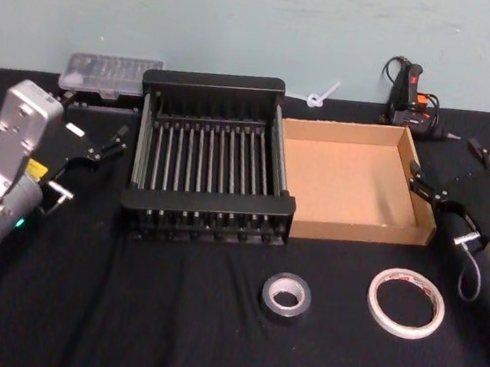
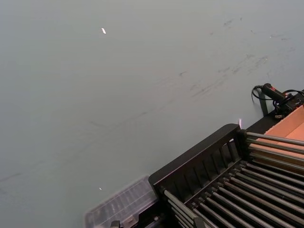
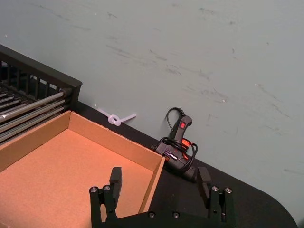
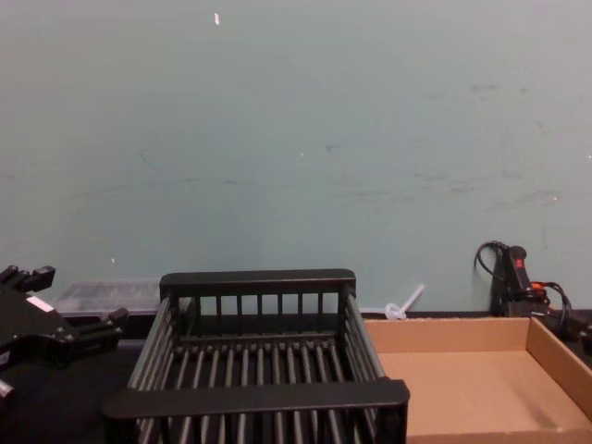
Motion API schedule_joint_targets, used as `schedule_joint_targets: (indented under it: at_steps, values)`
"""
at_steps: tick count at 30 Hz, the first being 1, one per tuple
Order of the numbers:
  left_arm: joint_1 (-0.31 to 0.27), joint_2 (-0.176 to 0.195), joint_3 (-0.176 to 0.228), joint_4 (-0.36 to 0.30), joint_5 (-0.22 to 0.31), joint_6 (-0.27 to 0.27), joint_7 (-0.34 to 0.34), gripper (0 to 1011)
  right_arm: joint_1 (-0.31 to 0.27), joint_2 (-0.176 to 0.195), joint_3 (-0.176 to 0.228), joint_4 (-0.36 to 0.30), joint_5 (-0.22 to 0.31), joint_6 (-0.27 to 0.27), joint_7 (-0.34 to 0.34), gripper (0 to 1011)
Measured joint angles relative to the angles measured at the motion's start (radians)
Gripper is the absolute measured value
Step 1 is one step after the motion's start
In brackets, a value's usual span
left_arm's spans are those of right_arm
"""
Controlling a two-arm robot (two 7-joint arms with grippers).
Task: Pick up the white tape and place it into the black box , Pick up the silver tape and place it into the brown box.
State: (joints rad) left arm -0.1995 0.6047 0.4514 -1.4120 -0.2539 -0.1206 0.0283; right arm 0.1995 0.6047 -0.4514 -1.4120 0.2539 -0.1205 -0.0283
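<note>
Both tapes lie untouched: white tape [image 1: 406, 302] just beside silver tape [image 1: 286, 295]. Right gripper [image 1: 430, 190] is held released over the brown box [image 1: 424, 223] wall; left gripper [image 1: 97, 145] is parked released. Risk: the thin ring could be nudged rather than grasped.

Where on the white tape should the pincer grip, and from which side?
From straight above, one finger inside the hole and one outside, pinching the ring wall: the white tape lies flat and its band is thin. The right pincer is nearer.

black box [image 1: 223, 84] left of and touching brown box [image 1: 344, 227], silver tape [image 1: 286, 295] and white tape [image 1: 405, 302] in front
</note>
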Motion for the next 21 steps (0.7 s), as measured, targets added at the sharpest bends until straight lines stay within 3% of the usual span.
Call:
schedule_joint_targets:
  at_steps: [21]
  values:
    - [0.0, 0.0, 0.0, 0.0, 0.0, 0.0, 0.0, 1001, 0.0, 0.0, 0.0, 0.0, 0.0, 0.0, 0.0, 1002]
